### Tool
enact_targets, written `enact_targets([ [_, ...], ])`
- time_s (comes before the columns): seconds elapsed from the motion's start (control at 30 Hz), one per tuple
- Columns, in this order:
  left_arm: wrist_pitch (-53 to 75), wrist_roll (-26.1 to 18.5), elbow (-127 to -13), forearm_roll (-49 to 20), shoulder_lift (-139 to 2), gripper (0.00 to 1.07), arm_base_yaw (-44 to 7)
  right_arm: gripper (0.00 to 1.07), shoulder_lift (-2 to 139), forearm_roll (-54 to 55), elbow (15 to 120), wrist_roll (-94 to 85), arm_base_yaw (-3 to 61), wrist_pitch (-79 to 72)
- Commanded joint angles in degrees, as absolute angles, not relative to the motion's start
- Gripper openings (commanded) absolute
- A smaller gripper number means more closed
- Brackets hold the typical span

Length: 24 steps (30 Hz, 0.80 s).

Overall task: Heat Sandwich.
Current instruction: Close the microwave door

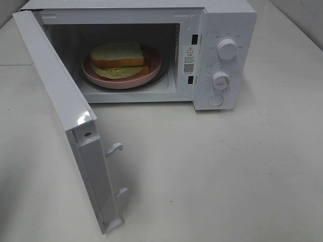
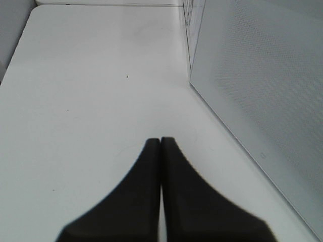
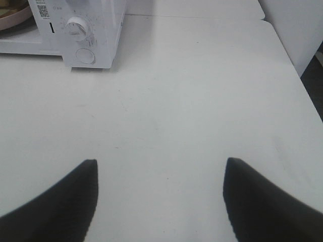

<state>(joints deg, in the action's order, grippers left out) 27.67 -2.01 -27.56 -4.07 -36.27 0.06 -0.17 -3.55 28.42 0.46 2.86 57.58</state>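
Observation:
The sandwich (image 1: 119,58), white bread with tan crust and green leafy filling, lies on a round pink plate (image 1: 151,69) inside the white microwave (image 1: 224,17). The microwave door (image 1: 60,111) stands wide open, swung out toward the front left. Neither gripper shows in the exterior high view. My left gripper (image 2: 161,143) is shut and empty over the table, beside the outer face of the door (image 2: 262,91). My right gripper (image 3: 160,164) is open and empty over the table, well in front of the microwave's control panel (image 3: 83,38). An edge of the pink plate (image 3: 12,12) shows in the right wrist view.
The control panel has two white knobs (image 1: 227,49) (image 1: 220,79) and a round button (image 1: 215,100). Two latch hooks (image 1: 115,148) stick out of the door's edge. The white table (image 1: 227,176) extends in front and to the right; its edge (image 3: 298,75) shows in the right wrist view.

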Motion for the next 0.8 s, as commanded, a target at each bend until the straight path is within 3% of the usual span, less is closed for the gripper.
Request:
enact_targets([
  [0.03, 17.5, -2.2, -25.3, -4.3, -39.8, 0.00, -0.1, 0.69, -1.8, -3.4, 28.4, 0.5, 2.7, 57.0],
  [0.57, -26.1, -1.8, -16.7, -1.9, -61.5, 0.00, -0.1, 0.69, -1.8, -3.4, 28.4, 0.5, 2.7, 57.0],
  [0.8, -40.6, 4.0, -16.3, 9.5, -73.6, 0.00, -0.1, 0.69, -1.8, -3.4, 28.4, 0.5, 2.7, 57.0],
])
